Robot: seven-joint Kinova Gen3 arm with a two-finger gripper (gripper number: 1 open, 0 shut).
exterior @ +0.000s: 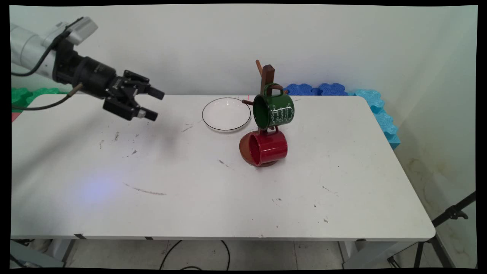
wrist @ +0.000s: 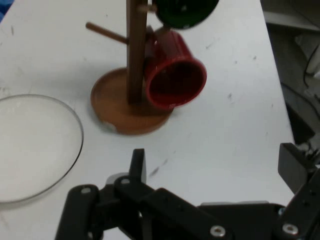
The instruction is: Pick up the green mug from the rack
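Note:
My black gripper (exterior: 155, 103) hangs open above the table's left half, holding nothing, fingers pointing right toward a wooden mug tree (exterior: 267, 76). A green mug (exterior: 274, 110) hangs on an upper peg and a red mug (exterior: 264, 148) on a lower one, both mouths facing left. In the hand view the mug tree (wrist: 131, 75) rises from its round base, the red mug (wrist: 175, 75) tilts toward me, and only the green mug (wrist: 185, 12) rim shows at the top edge. My gripper (wrist: 212, 170) stays well short of them.
A white plate (exterior: 226, 114) with a thin black rim lies just left of the mug tree, seen also as the plate (wrist: 35, 145) at the hand view's left. Blue foam mats (exterior: 376, 110) line the table's far right edge and green ones (exterior: 23, 95) the far left.

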